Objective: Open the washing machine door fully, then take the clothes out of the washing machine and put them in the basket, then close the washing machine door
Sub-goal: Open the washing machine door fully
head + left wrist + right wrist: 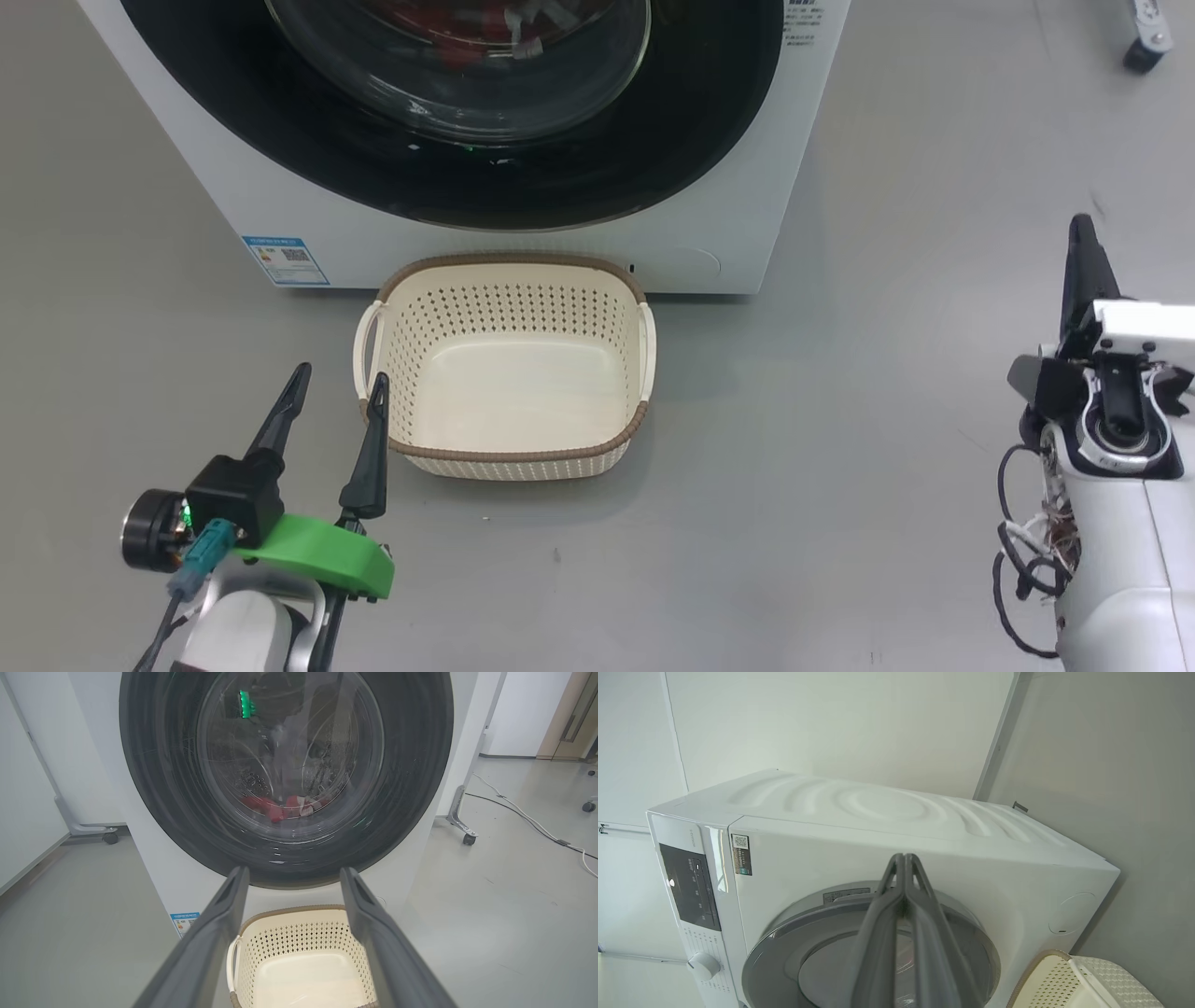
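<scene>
The head view's top edge crops the washing machine door (pixel 280 140); behind it the clothes (pixel 261 805) blur.

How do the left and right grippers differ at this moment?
The left gripper is open, jaws spread; the right gripper is shut, jaws pressed together. The left gripper sits by the basket, at its left handle; the right gripper stands well off to its right. Both are empty and aim toward the washing machine.
</scene>
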`<state>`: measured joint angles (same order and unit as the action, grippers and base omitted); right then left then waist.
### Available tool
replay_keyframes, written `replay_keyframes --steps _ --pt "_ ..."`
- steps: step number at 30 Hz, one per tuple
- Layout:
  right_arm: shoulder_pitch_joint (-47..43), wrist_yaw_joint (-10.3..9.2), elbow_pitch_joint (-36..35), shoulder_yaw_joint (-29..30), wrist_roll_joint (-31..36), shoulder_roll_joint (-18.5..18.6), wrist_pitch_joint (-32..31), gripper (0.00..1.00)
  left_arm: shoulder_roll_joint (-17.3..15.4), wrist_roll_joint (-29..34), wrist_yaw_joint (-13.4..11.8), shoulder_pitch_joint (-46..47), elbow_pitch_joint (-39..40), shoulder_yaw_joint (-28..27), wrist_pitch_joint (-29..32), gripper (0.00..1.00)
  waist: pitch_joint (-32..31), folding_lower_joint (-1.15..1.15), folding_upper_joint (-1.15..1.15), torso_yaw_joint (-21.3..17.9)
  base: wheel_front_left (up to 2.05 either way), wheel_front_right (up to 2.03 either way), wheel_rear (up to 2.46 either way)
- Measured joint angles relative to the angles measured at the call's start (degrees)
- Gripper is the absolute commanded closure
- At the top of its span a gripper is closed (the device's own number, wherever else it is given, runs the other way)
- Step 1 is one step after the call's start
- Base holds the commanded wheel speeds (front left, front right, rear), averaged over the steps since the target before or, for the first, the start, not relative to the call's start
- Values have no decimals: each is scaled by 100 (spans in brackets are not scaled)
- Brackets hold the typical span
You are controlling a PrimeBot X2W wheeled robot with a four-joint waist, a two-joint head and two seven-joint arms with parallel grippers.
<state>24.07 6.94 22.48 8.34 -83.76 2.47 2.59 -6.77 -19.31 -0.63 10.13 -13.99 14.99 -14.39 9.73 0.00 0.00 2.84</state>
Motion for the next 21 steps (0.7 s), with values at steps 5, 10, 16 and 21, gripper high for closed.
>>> replay_keyframes --steps 5,10,16,21 --pt "689 -10 107 132 -163 19 -512 100 13 42 40 188 170 16 -5 0 340 0 0 92 0 0 0" --pt "1195 -207 171 71 -216 164 -889 100 33 107 44 354 296 66 -5 0 587 0 0 160 0 0 0" --pt "2023 -417 185 -35 -253 517 -1346 100 87 136 94 614 459 159 -5 0 991 0 0 274 0 0 0" --pt "2620 -612 212 -188 -256 713 -1696 100 160 176 110 828 554 210 -5 0 1333 0 0 384 0 0 0"
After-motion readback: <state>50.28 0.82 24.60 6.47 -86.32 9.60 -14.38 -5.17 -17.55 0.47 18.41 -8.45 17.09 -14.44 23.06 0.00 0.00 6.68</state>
